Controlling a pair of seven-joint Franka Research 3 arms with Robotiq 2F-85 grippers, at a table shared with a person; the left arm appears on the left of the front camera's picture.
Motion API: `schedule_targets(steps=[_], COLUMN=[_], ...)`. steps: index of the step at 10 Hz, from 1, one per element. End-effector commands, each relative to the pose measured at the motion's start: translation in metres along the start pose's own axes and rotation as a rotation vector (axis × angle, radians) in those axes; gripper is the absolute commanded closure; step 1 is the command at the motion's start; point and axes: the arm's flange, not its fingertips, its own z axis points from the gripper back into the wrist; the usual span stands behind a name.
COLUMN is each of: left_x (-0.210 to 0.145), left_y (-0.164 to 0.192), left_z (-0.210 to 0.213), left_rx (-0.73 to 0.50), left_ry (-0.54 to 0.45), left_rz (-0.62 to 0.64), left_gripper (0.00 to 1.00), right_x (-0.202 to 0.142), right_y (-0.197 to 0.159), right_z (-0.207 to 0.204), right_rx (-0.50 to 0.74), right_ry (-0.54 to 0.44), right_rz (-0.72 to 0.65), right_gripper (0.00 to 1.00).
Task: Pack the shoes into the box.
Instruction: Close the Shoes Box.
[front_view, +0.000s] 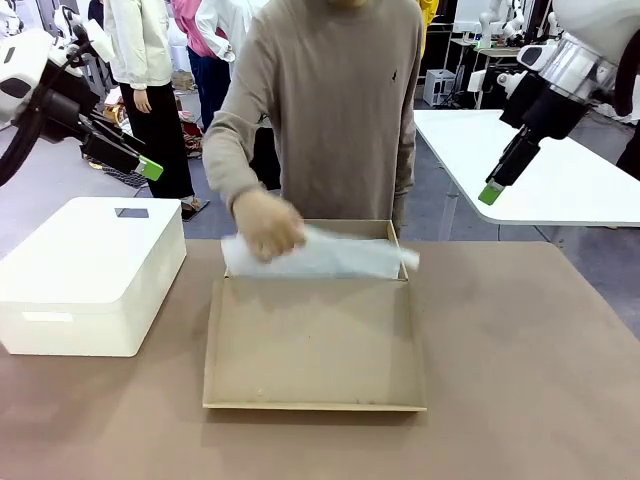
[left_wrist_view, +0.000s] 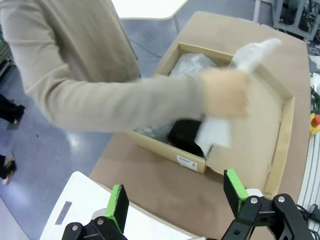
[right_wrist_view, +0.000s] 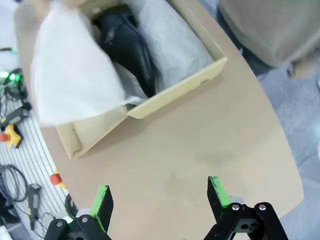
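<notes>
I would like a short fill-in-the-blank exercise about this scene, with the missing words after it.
The paper in the person's hand is ____ in colour. Inside the cardboard box lies a ____ shoe. The left tool and the right tool both stand ____.
Missing words: white; black; open.

Brown tabletop (front_view: 520, 350); white table (front_view: 560, 180) behind at right; grey floor (front_view: 30, 190).

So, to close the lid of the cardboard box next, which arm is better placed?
Probably the right. The left claw and right claw both hang open, but the person's hand works over the left part of the box, and the white box crowds that side.
</notes>
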Motion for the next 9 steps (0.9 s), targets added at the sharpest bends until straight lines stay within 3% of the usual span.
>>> schedule_targets(steps=[1, 4, 5, 9], left_x=[-0.001, -0.001, -0.001, -0.001], left_y=[0.003, 0.003, 0.003, 0.003], left_z=[0.000, 0.000, 0.000, 0.000], left_rx=[-0.016, -0.016, -0.016, -0.016], left_ry=[-0.022, -0.022, -0.022, -0.022], left_rz=[-0.015, -0.015, -0.015, -0.015], left_gripper=[0.00, 0.00, 0.00, 0.00], right_x=[-0.012, -0.022, -0.023, -0.022], right_y=[-0.016, -0.030, -0.035, -0.044], right_z=[-0.003, -0.016, -0.018, -0.026], right_rx=[0.104, 0.236, 0.291, 0.283], right_ry=[-0.070, -0.143, -0.162, -0.104], right_rz=[0.228, 0.429, 0.447, 0.362], right_gripper=[0.00, 0.00, 0.12, 0.92])
